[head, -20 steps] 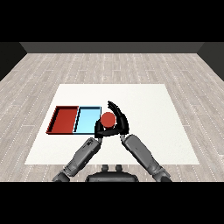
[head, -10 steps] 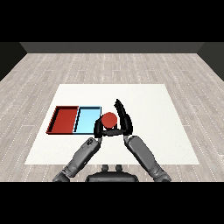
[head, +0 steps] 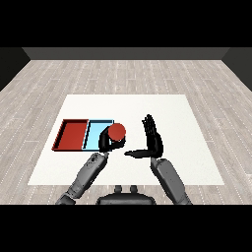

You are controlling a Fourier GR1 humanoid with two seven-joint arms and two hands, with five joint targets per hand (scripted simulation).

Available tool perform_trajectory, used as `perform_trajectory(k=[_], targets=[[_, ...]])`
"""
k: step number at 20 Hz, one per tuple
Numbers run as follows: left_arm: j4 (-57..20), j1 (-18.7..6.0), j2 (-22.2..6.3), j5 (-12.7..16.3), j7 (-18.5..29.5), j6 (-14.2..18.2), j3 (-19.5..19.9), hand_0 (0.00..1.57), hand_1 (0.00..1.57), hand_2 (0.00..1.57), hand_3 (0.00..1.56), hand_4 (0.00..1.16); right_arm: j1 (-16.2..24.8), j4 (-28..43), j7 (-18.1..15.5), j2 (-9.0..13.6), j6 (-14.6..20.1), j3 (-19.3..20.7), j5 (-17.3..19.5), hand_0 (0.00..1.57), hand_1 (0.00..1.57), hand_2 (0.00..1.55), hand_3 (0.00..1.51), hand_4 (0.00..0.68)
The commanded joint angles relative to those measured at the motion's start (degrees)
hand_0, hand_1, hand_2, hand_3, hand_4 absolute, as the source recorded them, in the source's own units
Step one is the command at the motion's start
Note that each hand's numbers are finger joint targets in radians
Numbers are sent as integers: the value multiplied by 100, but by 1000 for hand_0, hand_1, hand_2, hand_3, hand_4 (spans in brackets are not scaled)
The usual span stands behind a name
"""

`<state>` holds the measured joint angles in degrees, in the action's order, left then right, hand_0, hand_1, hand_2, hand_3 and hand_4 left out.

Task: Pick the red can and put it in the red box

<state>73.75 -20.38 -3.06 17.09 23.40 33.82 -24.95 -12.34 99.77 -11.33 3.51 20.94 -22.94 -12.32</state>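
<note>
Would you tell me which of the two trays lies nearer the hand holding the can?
The light blue tray. The left hand curled round the red can is at its right edge, while the red tray lies farther left.

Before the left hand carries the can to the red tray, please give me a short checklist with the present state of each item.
1. Left hand curled round the red can: ok.
2. Right hand open and apart from the can: ok.
3. Red tray holds nothing: ok.
4. Can over the red tray: not ok; it is at the right end of the light blue tray.
5. Can lifted off the table: cannot tell.
</note>
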Motion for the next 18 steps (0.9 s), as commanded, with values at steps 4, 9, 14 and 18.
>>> perform_trajectory(k=[4,9,14,18], targets=[[318,-4,-515,-37,-262,-218,716,1571,1571,1571,1480,1133,979,814,-187,466,-428,442,-215,0,0,0,0,0],[569,101,-1238,-70,-795,-249,1168,1571,1571,1571,1486,1125,1387,968,-57,707,-521,927,-463,0,0,0,0,0],[-174,-365,-2026,-295,-1039,-487,1652,1571,1571,1571,1490,1120,2188,802,-620,934,-1113,1231,-775,0,0,0,0,0],[-971,-177,-2443,-648,-1346,-382,1689,1571,1571,1540,1471,1112,1835,507,-599,832,-1106,1305,-764,0,0,0,0,0]])
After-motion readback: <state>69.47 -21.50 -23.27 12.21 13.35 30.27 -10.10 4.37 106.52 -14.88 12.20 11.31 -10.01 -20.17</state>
